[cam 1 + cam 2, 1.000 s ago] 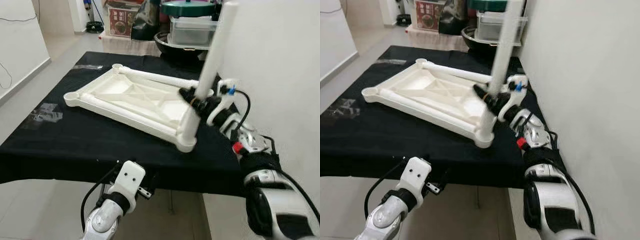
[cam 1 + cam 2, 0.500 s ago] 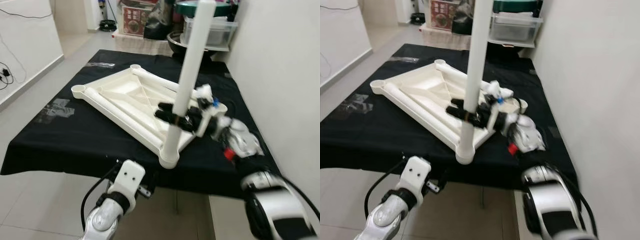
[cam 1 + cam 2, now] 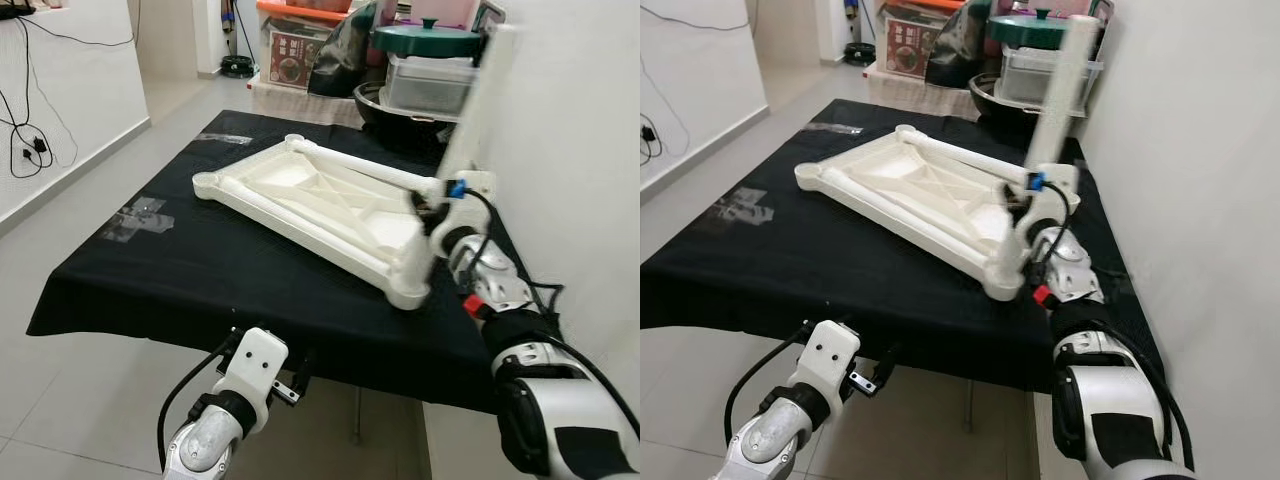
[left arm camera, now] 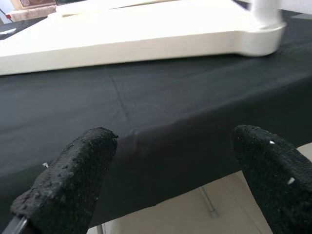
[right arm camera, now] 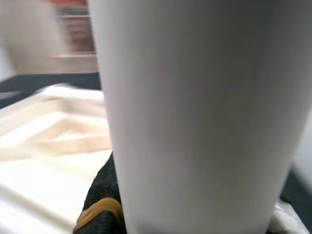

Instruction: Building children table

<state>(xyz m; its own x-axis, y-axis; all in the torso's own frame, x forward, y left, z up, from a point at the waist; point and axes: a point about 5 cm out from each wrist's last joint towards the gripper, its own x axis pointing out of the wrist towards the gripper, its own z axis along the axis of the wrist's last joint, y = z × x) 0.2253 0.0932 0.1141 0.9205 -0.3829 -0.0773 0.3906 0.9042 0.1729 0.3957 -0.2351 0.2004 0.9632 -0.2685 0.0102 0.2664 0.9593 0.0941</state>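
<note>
Your right claw (image 3: 1025, 215), mid-right, holds the white leg (image 3: 1058, 88) tight over the tabletop's (image 3: 902, 180) corner, and your left claw (image 4: 168, 161) hangs wide low down.

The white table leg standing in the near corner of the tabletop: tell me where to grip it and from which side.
Grip the table leg low on its round shaft, just above the corner socket of the upturned tabletop, coming from the robot's right, the wall side, where the right tool already clamps it. The shaft is smooth and even, and a low hold probably steadies it best while it tilts.
</note>
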